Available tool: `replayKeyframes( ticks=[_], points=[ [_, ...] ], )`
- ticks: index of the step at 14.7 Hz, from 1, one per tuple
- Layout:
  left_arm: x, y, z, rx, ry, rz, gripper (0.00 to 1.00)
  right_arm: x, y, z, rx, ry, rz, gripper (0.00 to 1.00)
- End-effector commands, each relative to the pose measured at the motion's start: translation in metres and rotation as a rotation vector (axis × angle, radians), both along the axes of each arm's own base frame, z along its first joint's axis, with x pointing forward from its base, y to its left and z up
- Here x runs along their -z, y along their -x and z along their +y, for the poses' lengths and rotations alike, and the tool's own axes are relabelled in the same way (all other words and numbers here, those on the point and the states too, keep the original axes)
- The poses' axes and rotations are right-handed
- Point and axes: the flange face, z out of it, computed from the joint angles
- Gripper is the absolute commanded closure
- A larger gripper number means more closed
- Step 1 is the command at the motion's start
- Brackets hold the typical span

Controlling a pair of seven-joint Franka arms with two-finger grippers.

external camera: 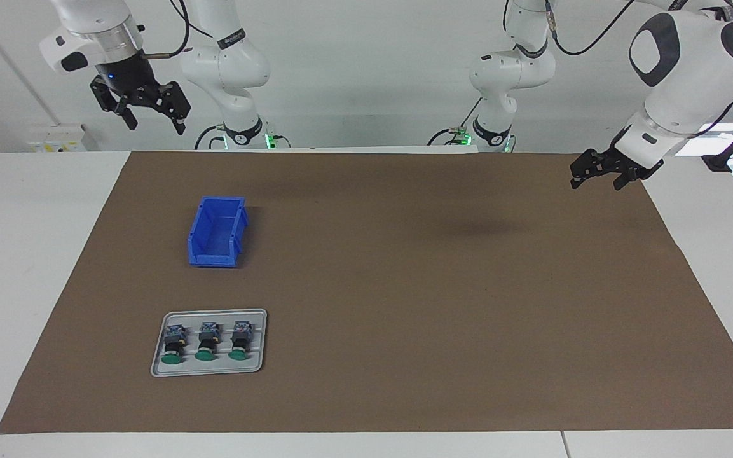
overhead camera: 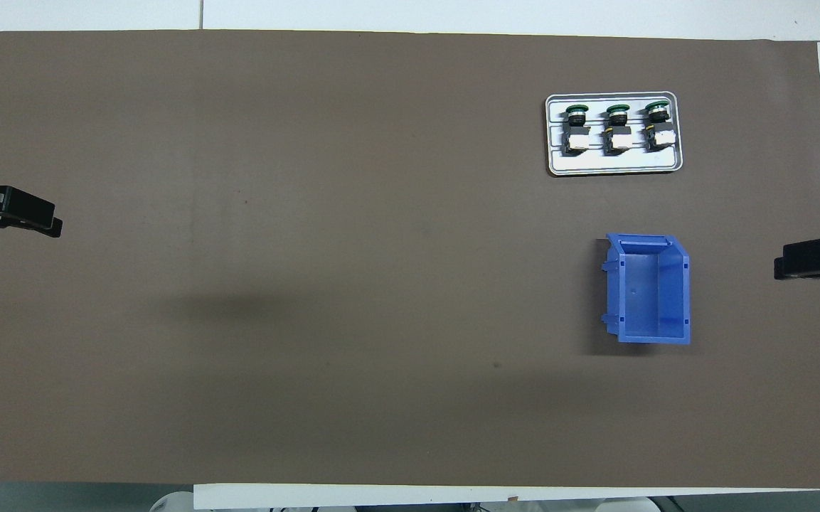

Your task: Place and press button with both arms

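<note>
While nothing has yet been lifted, the facing view shows three buttons lying side by side in a grey tray (external camera: 157, 356), caps pointing away from the robots; call the one in the middle the button (external camera: 206, 341). Take the blue bin (external camera: 216, 231) as the landmark: the tray sits farther from the robots than the bin, a little apart from it, and both lie toward the right arm's end of the brown mat (external camera: 436, 286). The bin looks empty, with its lower, open side turned away from the robots, probably so a button can be set into it easily. The right gripper (external camera: 150, 114) hangs high by the middle of the mat's short edge, about level with the bin, jaws spread wide and holding nothing. The left gripper (external camera: 601, 175) hovers high over the mat's edge at the other end, well apart from the bin, also wide and empty; this arm seems to wait. In the overhead view the tray (overhead camera: 676, 153) again lies farther out than the bin (overhead camera: 651, 288), each button (overhead camera: 616, 128) on its side, so a grip across its body looks possible. Only the tips show here: the right gripper (overhead camera: 808, 259) beside the bin, the left gripper (overhead camera: 25, 213) at the mat's (overhead camera: 310, 284) opposite edge.
</note>
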Motion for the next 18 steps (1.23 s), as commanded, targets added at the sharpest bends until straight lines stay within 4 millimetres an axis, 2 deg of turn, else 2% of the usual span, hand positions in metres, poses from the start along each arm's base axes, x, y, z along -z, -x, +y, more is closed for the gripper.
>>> replayKeyframes(
  ticks=[1, 5, 8, 10, 12, 16, 18],
  points=[
    [-0.002, 0.007, 0.004, 0.007, -0.009, -0.005, 0.0, 0.0, 0.005, -0.002, -0.007, -0.002, 0.009, 0.01],
    [-0.003, 0.007, 0.004, 0.007, -0.009, -0.006, 0.0, -0.02, 0.008, -0.001, -0.039, -0.007, 0.016, 0.01],
    [-0.003, 0.007, 0.004, 0.007, -0.009, -0.006, 0.0, -0.019, 0.007, 0.005, -0.157, -0.05, 0.014, 0.01],
    [-0.003, 0.007, 0.004, 0.007, -0.009, -0.006, 0.0, -0.002, 0.002, -0.006, -0.207, -0.064, 0.005, 0.01],
    [-0.003, 0.007, 0.004, 0.007, -0.009, -0.006, 0.0, 0.013, -0.009, -0.007, -0.213, -0.059, -0.035, 0.01],
    [-0.002, 0.007, 0.004, 0.009, -0.009, -0.005, 0.0, 0.063, -0.05, -0.007, -0.187, -0.053, -0.096, 0.04],
    [-0.003, 0.007, 0.004, 0.007, -0.009, -0.006, 0.0, 0.087, -0.074, -0.001, -0.068, -0.056, -0.123, 0.08]
  ],
)
